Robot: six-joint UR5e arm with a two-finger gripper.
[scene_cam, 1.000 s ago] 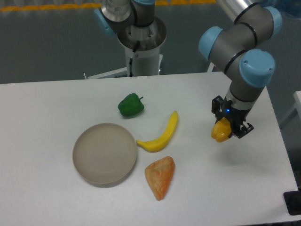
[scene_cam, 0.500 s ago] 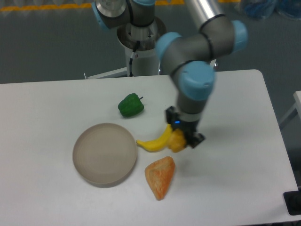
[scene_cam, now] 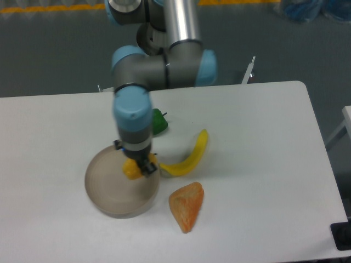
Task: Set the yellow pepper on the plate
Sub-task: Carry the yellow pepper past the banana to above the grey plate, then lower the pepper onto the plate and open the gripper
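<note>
Gripper point(scene_cam: 135, 166) fingers were closed on the yellow pepper point(scene_cam: 130, 169), holding it over the plate's point(scene_cam: 104, 192) right half; whether it touched the dish was unclear. Just right lay a banana point(scene_cam: 190, 158) and an orange wedge point(scene_cam: 187, 205) (a green pepper point(scene_cam: 160, 122) peeked behind the arm).

White matte tabletop point(scene_cam: 263, 181) with rounded far-right corner, evenly lit, soft shadows only. Floor point(scene_cam: 49, 49) behind is dark grey-green. Yellow-orange floor stripe point(scene_cam: 49, 7) runs along the top edge. Blue crumpled material point(scene_cam: 312, 10) at top right, partly cut off. Dark object point(scene_cam: 341, 236) at lower right edge; white edge point(scene_cam: 347, 118) at right, unidentifiable.
</note>
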